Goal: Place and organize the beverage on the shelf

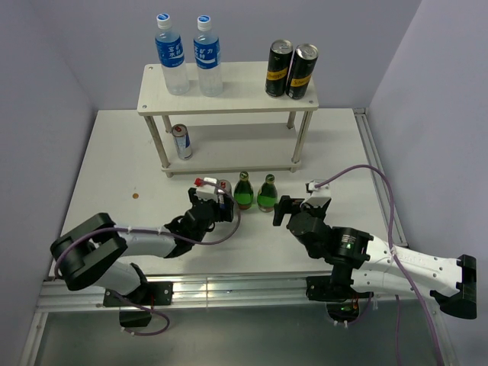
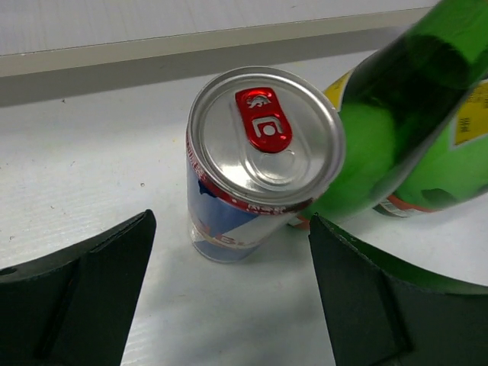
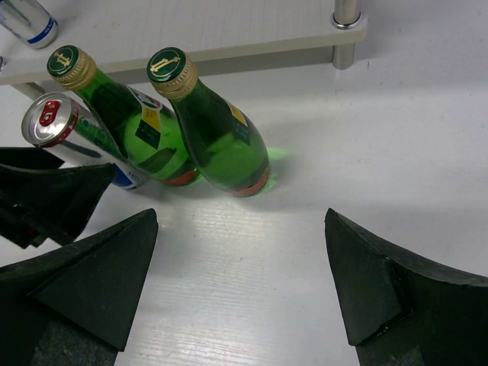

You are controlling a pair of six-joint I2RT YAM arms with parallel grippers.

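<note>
The small blue-and-silver can (image 2: 263, 164) stands upright on the white table (image 1: 114, 168), in front of the shelf (image 1: 236, 93) and just left of two green bottles (image 1: 242, 192). The nearer bottle crowds its right flank, and we cannot tell whether they touch. The left gripper (image 2: 231, 218) is spread wide with a finger on each side of the can, clear of it and holding nothing. The right gripper (image 3: 241, 217) also gapes wide and empty, facing the bottles.

The red tab lies flat, so we judge the can sealed and full: fairly weighty for its size, stiff under a squeeze, with a slick painted wall. We would take it across the mid-body, below the rim. The bottles look like glass, slim-necked and easy to knock.

The table is matte, faintly ribbed and level. On the shelf's top board two water bottles (image 1: 171, 55) stand left and two dark cans (image 1: 279, 69) right, with a gap between. The lower board holds one matching can (image 1: 181, 142) at its left end, with bare wood beside it. Headroom there looks tight, so we would slide in low
</note>
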